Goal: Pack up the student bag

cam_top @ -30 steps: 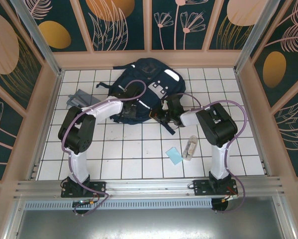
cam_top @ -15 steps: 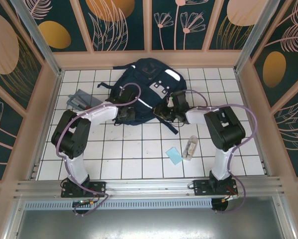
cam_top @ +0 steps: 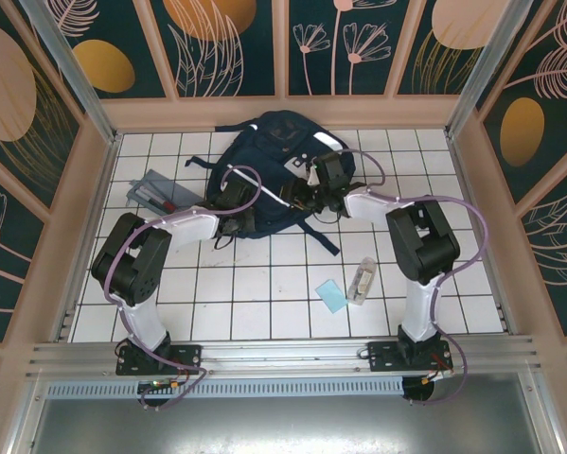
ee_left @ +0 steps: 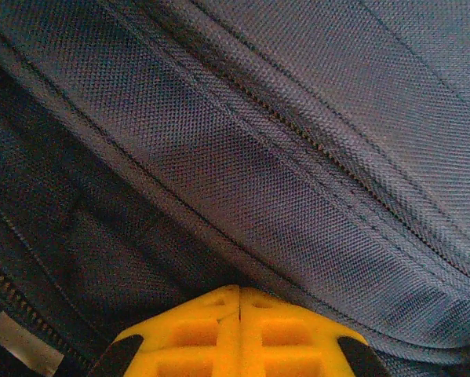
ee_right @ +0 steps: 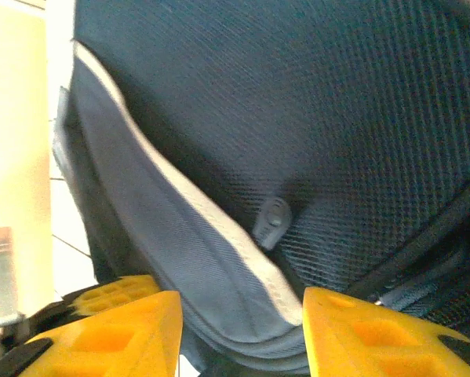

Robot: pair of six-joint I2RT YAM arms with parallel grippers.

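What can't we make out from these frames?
- Left wrist: whether the shut left fingers pinch any student bag fabric; the frame edge cuts them off.
- Top external: whether the bag is open; both arms overlie it.
- Top external: clear item and blue card; too small to identify.
- Right wrist: area left of the right fingers; washed out.

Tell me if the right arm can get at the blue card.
Probably yes. The card lies flat on bare tiles near that arm's base, nothing on it; the right hand, open at the bag, must swing back.
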